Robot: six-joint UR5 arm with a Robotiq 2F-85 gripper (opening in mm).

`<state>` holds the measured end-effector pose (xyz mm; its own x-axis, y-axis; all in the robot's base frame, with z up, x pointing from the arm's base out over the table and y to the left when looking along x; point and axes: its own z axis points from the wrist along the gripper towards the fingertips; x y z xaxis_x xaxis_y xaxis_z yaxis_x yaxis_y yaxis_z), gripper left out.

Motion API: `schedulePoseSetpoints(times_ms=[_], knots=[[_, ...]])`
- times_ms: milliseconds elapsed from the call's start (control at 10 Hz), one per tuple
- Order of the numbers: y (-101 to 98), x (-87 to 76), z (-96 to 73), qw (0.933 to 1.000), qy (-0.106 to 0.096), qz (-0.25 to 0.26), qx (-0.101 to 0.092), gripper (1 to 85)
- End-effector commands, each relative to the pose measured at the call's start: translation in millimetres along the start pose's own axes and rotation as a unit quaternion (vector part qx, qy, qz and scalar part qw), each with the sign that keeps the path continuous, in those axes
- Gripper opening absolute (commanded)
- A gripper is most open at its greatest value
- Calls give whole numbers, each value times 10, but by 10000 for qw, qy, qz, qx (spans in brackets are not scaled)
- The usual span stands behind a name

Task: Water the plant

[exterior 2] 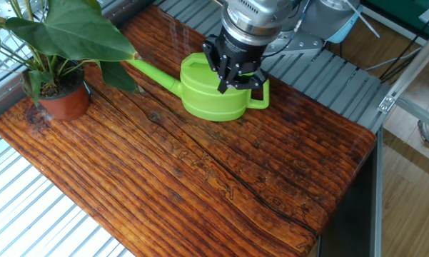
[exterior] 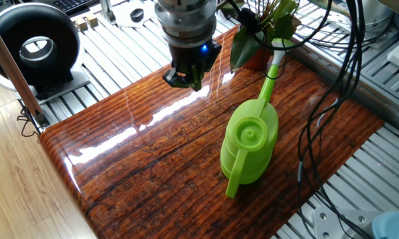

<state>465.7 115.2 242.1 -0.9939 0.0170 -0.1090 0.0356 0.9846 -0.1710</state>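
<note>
- The hand (exterior: 189, 78) hangs in the upper middle of one fixed view, above the glossy wooden table (exterior: 153, 159) and holding nothing. Its fingers look set a little apart around an empty gap.
- The lime-green watering can (exterior: 249, 149) stands on the table toward the lower right of the hand in that view. In the other fixed view the hand (exterior 2: 232, 77) overlaps the can's top, so how far apart they are I cannot tell.
- The can's long axis runs from its handle at the lower middle up along the spout, whose tip reaches in among the leaves of the plant (exterior: 262, 33).
- The plant sits in a terracotta pot at the table's far edge, upper right in this view, upper left in the other (exterior 2: 57, 64).
- My judgement: the can's handle is the next target.
- Around the table: ribbed metal decking, loose black cables (exterior: 332, 99), and a black ring-shaped device (exterior: 33, 46) at upper left.
</note>
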Motion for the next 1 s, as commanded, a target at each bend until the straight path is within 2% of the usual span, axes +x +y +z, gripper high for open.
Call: schedulePoseSetpoints(times_ms=[0, 100, 200, 500, 700, 900], knots=[[89, -110, -1, 9987, -167, 449, -152, 13], [145, -185, 5, 9970, -261, 679, -280, 13], [269, -201, 6, 9942, -224, 898, -556, 13], [453, -330, 19, 9919, -292, 1000, -727, 13], [424, -319, 54, 9925, -254, 933, -750, 13], [498, -343, 64, 9920, -281, 960, -770, 13]])
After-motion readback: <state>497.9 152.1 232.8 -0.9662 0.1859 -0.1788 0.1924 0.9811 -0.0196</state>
